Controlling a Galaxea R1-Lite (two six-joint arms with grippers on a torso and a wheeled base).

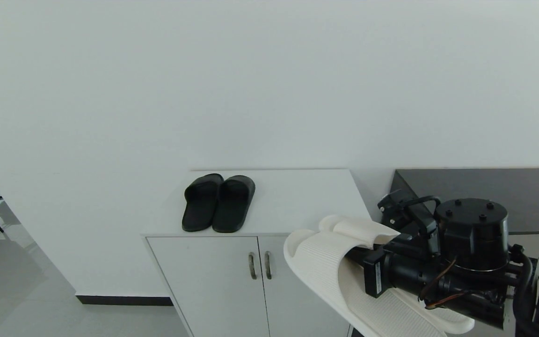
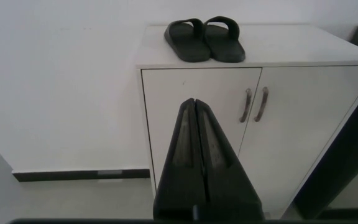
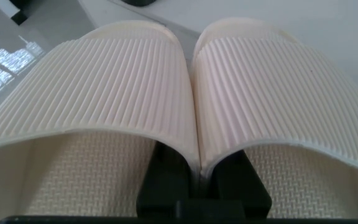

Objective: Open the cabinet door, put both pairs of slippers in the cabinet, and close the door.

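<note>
A plain white wall (image 1: 251, 70) backs a low white cabinet (image 1: 307, 196) whose two doors (image 2: 197, 93) are shut, handles (image 1: 252, 265) side by side at the middle. A pair of black slippers (image 1: 219, 202) lies on top, near its left end. Off the cabinet's front right corner, the right gripper (image 3: 199, 180) pinches the adjoining straps of a pair of white slippers (image 1: 325, 262), holding them in the air. The left gripper (image 2: 194, 111), fingers pressed together and empty, points at the left door, well apart from it.
</note>
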